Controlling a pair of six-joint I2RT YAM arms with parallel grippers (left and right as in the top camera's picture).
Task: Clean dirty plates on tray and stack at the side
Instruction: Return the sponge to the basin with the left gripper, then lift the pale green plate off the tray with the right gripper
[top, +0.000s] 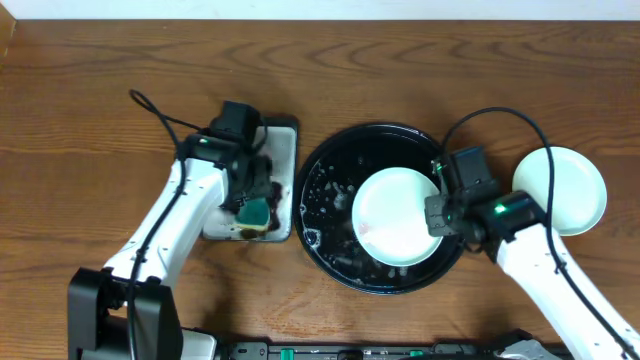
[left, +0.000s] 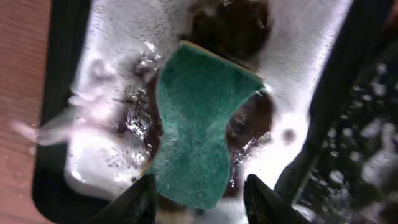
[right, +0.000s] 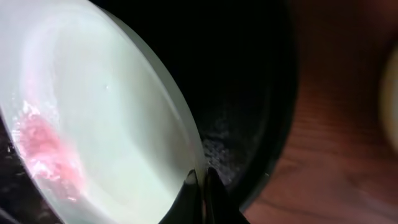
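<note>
A pale mint plate (top: 398, 215) lies in the right half of the round black tray (top: 325, 190). A red smear (right: 43, 143) marks the left side of this plate (right: 112, 106). My right gripper (right: 200, 175) is shut on its right rim, seen from overhead as the right gripper (top: 441, 197). Another pale plate (top: 560, 190) rests on the table to the right of the tray. My left gripper (left: 199, 179) is open over a green sponge (left: 199, 130), whose near end lies between the fingers. From overhead, the left gripper (top: 250, 198) hangs above the sponge (top: 256, 212).
The sponge lies in a rectangular grey tray (top: 285, 140) with dark brown patches (left: 112, 68), just left of the black tray. Foam and water droplets (top: 325, 215) cover the black tray's left half. Bare wooden table (top: 90, 120) surrounds everything.
</note>
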